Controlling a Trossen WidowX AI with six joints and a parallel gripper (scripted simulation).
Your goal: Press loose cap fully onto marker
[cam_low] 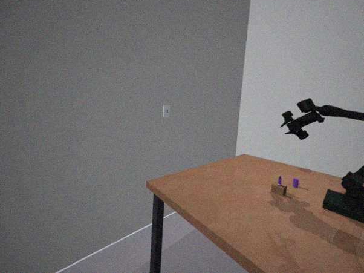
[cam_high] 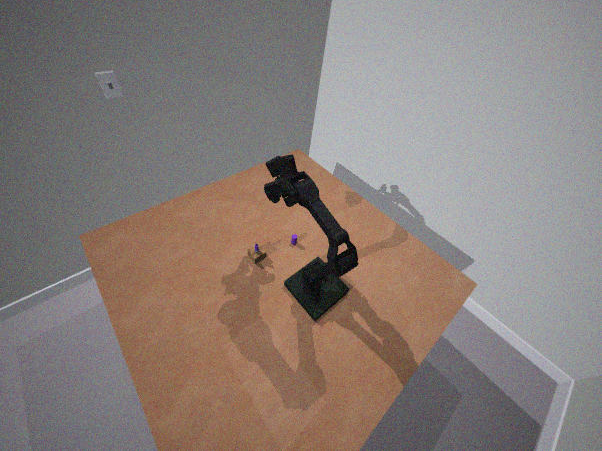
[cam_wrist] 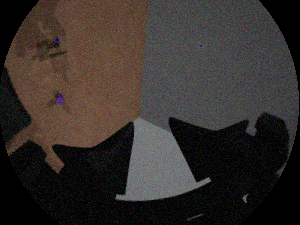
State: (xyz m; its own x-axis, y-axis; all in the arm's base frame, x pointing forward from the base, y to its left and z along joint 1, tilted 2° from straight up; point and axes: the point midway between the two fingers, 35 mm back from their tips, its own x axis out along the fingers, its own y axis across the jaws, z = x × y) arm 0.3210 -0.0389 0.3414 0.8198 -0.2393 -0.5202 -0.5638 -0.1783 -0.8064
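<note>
The purple marker [cam_high: 256, 248] [cam_low: 279, 180] [cam_wrist: 57, 41] stands upright in the brown holder block [cam_high: 260, 258] [cam_low: 277, 189], its dark tip bare and pointing up. The loose purple cap [cam_high: 294, 239] [cam_low: 295, 183] [cam_wrist: 60, 99] stands upright on the table, a short way from the holder and apart from it. My gripper [cam_low: 282, 130] [cam_wrist: 151, 122] is partly open, with nothing between its fingers. It hangs high above the table, well away from marker and cap. In the top view the fingertips are hard to make out.
The arm's dark base [cam_high: 316, 292] [cam_low: 341, 203] stands on the wooden table [cam_high: 201, 350] [cam_low: 212, 194], near the cap and holder. Arm shadows fall across the table and holder. Two walls rise beyond the table's far edges.
</note>
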